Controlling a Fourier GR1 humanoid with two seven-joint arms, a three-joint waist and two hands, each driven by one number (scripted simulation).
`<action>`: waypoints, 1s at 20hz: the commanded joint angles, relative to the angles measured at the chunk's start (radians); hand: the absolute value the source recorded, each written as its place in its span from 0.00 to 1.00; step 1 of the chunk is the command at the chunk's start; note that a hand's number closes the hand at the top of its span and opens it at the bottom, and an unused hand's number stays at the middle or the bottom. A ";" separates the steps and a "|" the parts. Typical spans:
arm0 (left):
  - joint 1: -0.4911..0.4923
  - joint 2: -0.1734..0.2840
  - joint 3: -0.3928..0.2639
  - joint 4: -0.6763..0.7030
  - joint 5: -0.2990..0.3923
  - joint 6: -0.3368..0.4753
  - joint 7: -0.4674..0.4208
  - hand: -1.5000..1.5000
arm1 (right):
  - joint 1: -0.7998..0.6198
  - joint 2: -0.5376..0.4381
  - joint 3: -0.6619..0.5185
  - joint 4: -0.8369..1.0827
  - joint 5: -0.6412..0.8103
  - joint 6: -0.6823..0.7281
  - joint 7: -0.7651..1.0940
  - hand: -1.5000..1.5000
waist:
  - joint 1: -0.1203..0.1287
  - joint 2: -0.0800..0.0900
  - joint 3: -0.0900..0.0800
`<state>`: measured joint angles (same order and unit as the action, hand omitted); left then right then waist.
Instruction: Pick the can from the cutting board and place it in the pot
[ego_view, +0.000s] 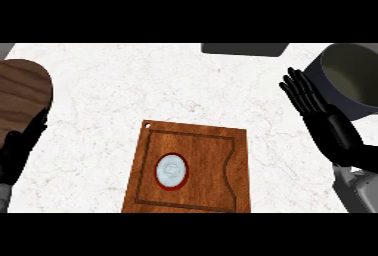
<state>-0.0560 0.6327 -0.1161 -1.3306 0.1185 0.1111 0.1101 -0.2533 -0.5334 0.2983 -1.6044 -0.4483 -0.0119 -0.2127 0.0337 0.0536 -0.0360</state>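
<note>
A red can with a silvery top (171, 171) stands upright on the brown wooden cutting board (214, 150), near the board's lower middle. The dark grey pot (345, 80) sits at the far right, partly cut off by the view's edge. My right hand (314, 102) is open with straight fingers pointing up, just left of the pot's wall and well right of the board, holding nothing. At the left edge my left hand (21, 145) rests open, fingers up, away from the board.
A round dark wooden object (22, 90) lies at the left edge above my left hand. A dark flat object (244, 48) sits at the counter's far edge. White marble counter (111, 100) stretches between the board and the pot.
</note>
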 joint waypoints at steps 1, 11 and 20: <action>-0.023 -0.054 0.025 0.009 0.038 0.005 -0.016 0.50 | -0.092 0.025 0.039 0.004 -0.008 0.036 0.086 1.00 | -0.014 -0.050 0.034; -0.218 -0.288 0.060 -0.211 0.174 0.102 -0.085 0.50 | -0.274 -0.037 0.116 0.166 0.326 0.085 -0.088 0.00 | -0.004 -0.050 0.037; -0.213 -0.314 0.069 -0.254 0.149 0.135 -0.046 0.50 | -0.283 -0.073 0.178 0.063 0.508 0.167 -0.116 0.00 | -0.029 -0.058 0.036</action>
<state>-0.2683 0.3354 -0.0349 -1.5304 0.2764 0.2207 0.0217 -0.4918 -0.5889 0.4384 -1.4878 -0.0232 0.1350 -0.4150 0.0074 -0.0002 -0.0004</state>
